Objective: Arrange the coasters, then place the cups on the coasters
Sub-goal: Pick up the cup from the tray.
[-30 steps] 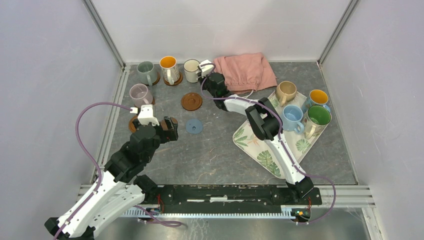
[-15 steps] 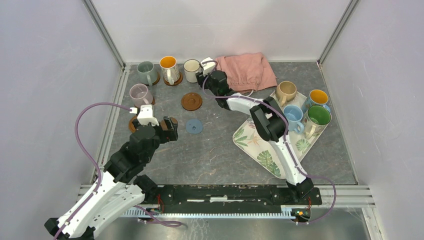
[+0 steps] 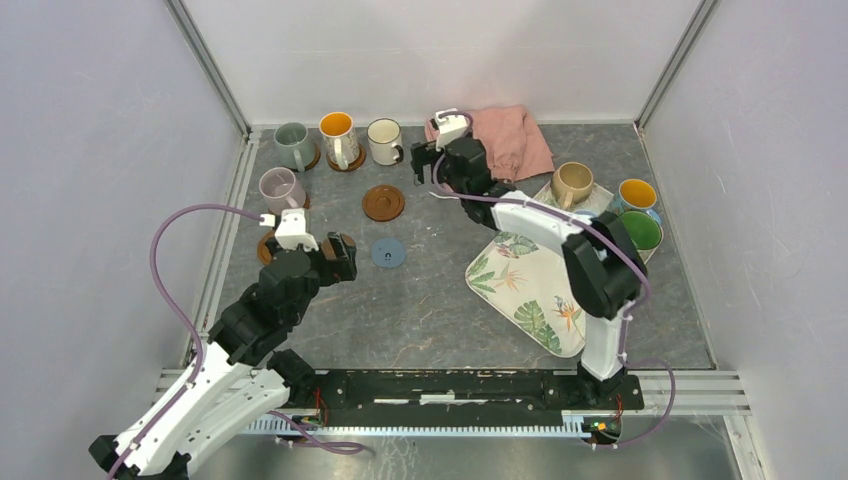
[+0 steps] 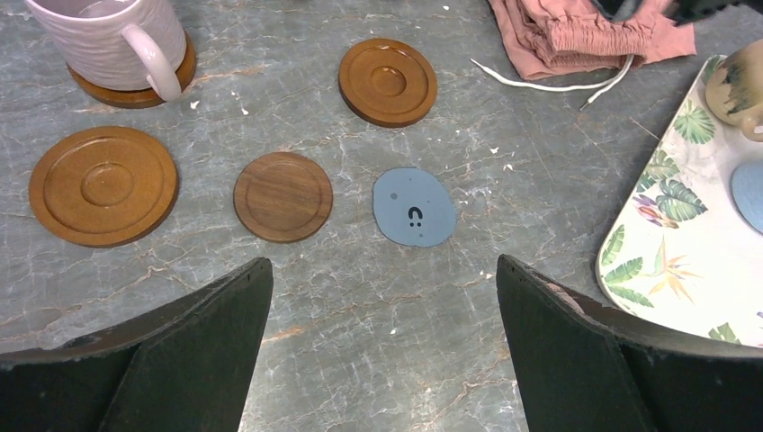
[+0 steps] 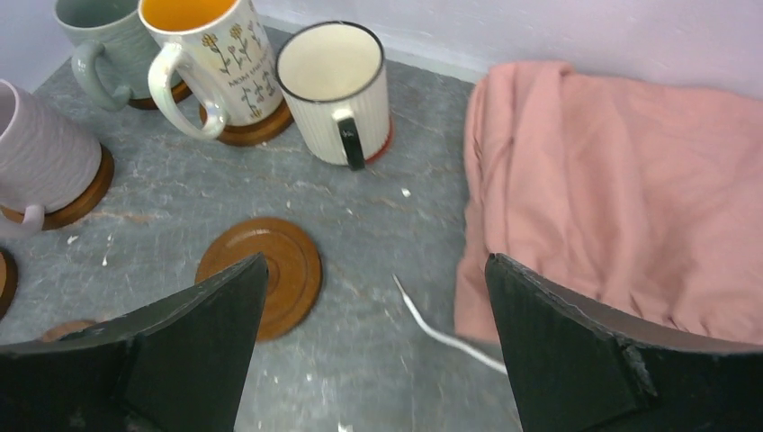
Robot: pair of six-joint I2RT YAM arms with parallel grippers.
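My right gripper (image 3: 422, 160) (image 5: 376, 265) stands open and empty, just right of the cream cup (image 5: 331, 85), which sits on a red coaster (image 5: 383, 142). Beside it stand the orange-inside cup (image 5: 211, 58) and the grey-green cup (image 5: 99, 36), both on brown coasters, and the lilac cup (image 4: 108, 36) on another. My left gripper (image 4: 382, 270) hangs open above bare coasters: a blue one (image 4: 414, 207), a small brown one (image 4: 282, 196) and two larger brown ones (image 4: 103, 184) (image 4: 388, 81). On the tray (image 3: 520, 295) are a beige cup (image 3: 572, 183), an orange-inside cup (image 3: 636, 193) and a green-inside cup (image 3: 642, 232).
A pink cloth (image 3: 505, 140) with a white drawstring (image 5: 432, 328) lies at the back, right of the right gripper. The right arm stretches over the leaf-patterned tray and hides part of it. Cage walls close the table at the back and both sides.
My right gripper has opened, let go of the cream cup and pulled back to the right. Its arm has risen, still over the tray. The left arm has not moved.
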